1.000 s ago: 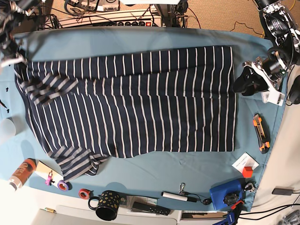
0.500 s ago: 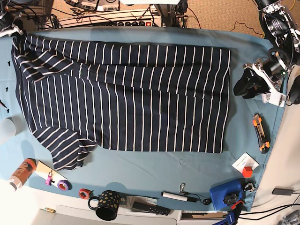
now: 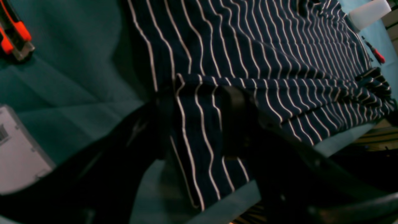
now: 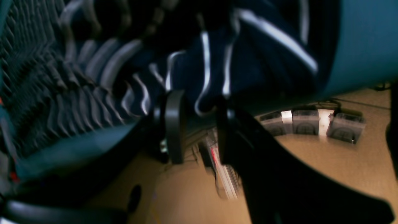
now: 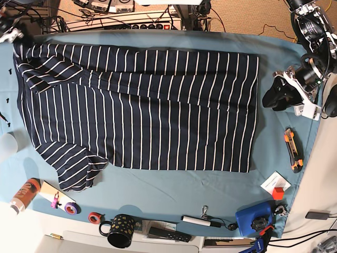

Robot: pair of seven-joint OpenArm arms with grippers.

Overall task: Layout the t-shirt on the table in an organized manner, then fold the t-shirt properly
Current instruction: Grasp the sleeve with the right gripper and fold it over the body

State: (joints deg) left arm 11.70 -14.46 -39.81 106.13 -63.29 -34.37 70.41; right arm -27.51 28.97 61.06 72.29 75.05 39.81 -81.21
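The base view looks straight down from high up, taking in the whole table (image 5: 158, 197) and the t-shirt (image 5: 147, 105) spread over it. The left wrist view sits low and close behind the left gripper (image 3: 194, 124), facing along the shirt from its hem end. The right wrist view, blurred, sits close at the right gripper (image 4: 196, 127), over the table's edge toward the floor. All three share the shirt.
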